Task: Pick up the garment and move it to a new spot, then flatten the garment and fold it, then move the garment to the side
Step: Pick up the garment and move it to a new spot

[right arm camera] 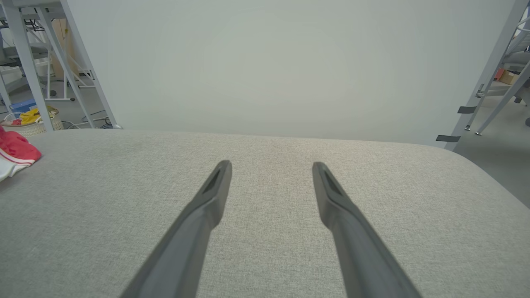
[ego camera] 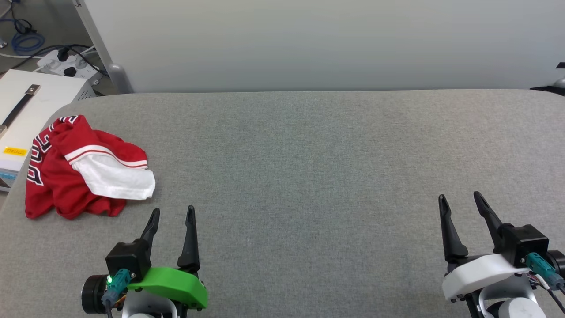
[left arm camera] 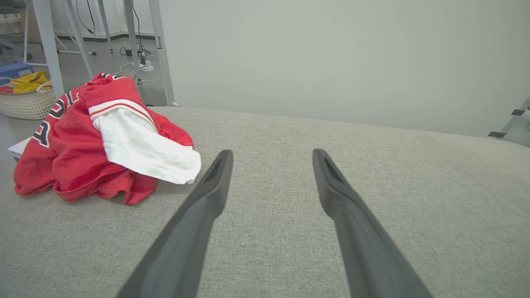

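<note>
**1. White case** (ego camera: 26, 110): off the tabletop's left edge, far left of the left end effector. Black strap and yellow label on top. A basket (left arm camera: 27, 103) w/ yellow cloth sits on the floor, fwd-left of that end effector, past the garment.

**2. Garment** (ego camera: 84, 172): crumpled heap on the tabletop (ego camera: 309, 154), fwd and left of the left end effector. Near it, no contact. Red body. A white sleeve w/ red-white striped trim lies on top, its end nearest the end effector's left finger. Black, white-outlined lettering shows in part on the heap's left side and is not readable in full. The heap lies close to the tabletop's left edge.

**3. Left end effector** (ego camera: 172, 209): green wrist cover. Fingers spread wide, nothing between them, nothing gripped. Tip contact w/ the surface: none.

**4. Tabletop betw. the two end effectors**: grey woven fabric, rounded corners. A pale panel (ego camera: 309, 44) stands along the far edge, fwd of both.

**5. Right end effector** (ego camera: 459, 196): white wrist cover. Fingers apart, gripping nothing. The garment is well apart to its left; the right wrist view catches a bit of red and white at its left edge. Metal frame legs (right arm camera: 492, 70) stand fwd-right of it, off the tabletop.
</note>
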You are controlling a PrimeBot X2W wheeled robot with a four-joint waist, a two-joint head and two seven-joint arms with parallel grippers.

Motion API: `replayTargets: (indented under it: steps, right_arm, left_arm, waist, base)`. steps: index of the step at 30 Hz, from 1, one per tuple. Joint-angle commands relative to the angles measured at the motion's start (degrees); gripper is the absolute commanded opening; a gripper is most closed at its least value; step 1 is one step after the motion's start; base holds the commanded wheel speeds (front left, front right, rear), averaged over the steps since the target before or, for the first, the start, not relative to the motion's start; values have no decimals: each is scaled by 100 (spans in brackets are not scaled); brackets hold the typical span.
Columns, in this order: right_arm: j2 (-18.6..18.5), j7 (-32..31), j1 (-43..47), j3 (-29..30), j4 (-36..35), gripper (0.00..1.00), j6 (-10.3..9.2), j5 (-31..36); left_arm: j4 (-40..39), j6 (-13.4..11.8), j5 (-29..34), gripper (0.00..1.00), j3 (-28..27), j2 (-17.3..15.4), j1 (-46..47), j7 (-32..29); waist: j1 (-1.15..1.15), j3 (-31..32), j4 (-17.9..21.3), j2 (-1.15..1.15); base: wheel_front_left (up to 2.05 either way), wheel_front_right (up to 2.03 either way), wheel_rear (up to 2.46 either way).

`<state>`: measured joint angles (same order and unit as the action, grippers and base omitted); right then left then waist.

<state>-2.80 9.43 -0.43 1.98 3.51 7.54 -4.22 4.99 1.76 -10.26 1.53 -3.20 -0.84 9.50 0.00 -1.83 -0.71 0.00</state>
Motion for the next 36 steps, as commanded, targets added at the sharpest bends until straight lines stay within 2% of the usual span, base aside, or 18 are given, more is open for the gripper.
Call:
replayTargets:
  steps: [1, 7, 14, 36]
  right_arm:
    - [-6, 68, -54, 28, 34, 100, -4, -8]
    - [-7, 138, -32, 21, 68, 100, -4, -12]
    - [-7, 221, -15, -59, 108, 100, -4, -24]
    - [-8, 478, -12, -401, 244, 100, -5, -10]
  left_arm:
    - [24, 26, -92, 100, 6, 22, 106, 55]
    - [90, 31, -181, 100, 34, 23, 121, 126]
    - [146, 19, -257, 100, 32, 25, 139, 210]
    - [260, 26, -520, 100, 57, 31, 148, 470]
  waist:
    - [0, -3, -5, 0]
    - [0, 17, -78, 0]
    - [0, 31, -352, 0]
    - [0, -22, -1802, 0]
  base:
    - [0, 0, 0]
    - [0, 0, 0]
    - [0, 0, 0]
    - [0, 0, 0]
